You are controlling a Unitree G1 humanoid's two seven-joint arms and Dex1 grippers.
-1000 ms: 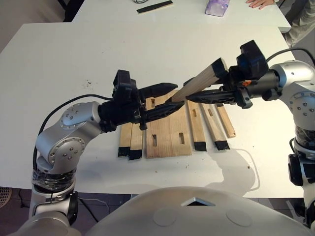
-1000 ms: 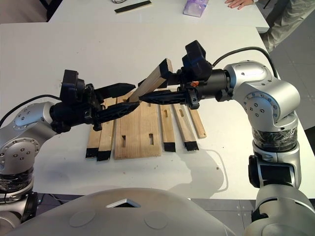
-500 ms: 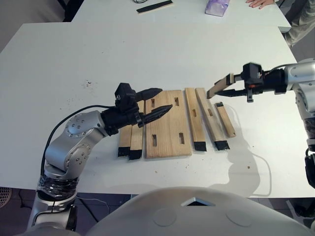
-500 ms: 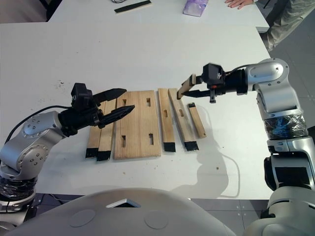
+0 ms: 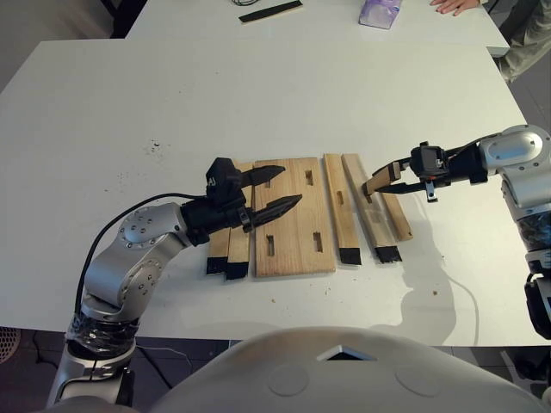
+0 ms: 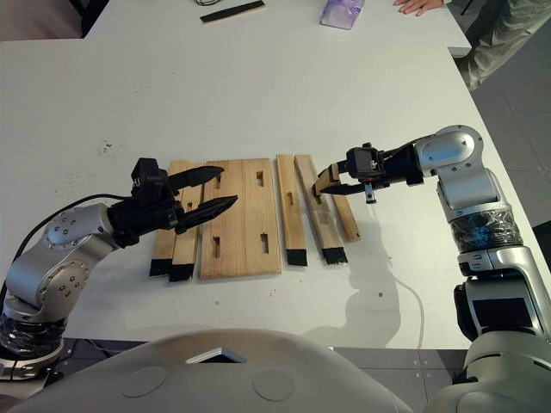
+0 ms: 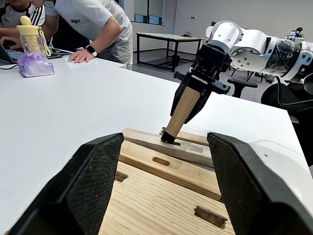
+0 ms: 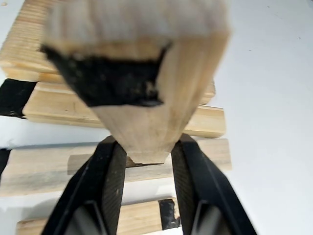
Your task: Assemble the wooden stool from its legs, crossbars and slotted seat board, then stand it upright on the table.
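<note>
Right gripper [image 5: 393, 175], pinching the short black-tipped wooden crossbar [image 5: 375, 184], has lowered it onto the slotted wooden leg [image 5: 373, 220]; insertion apparently starting. Left gripper [image 5: 287, 185] spread.

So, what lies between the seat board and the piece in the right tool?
One slotted leg lies flat beside the seat board; the held piece in the right tool slants down toward the next leg, as the left eye view shows.
</note>
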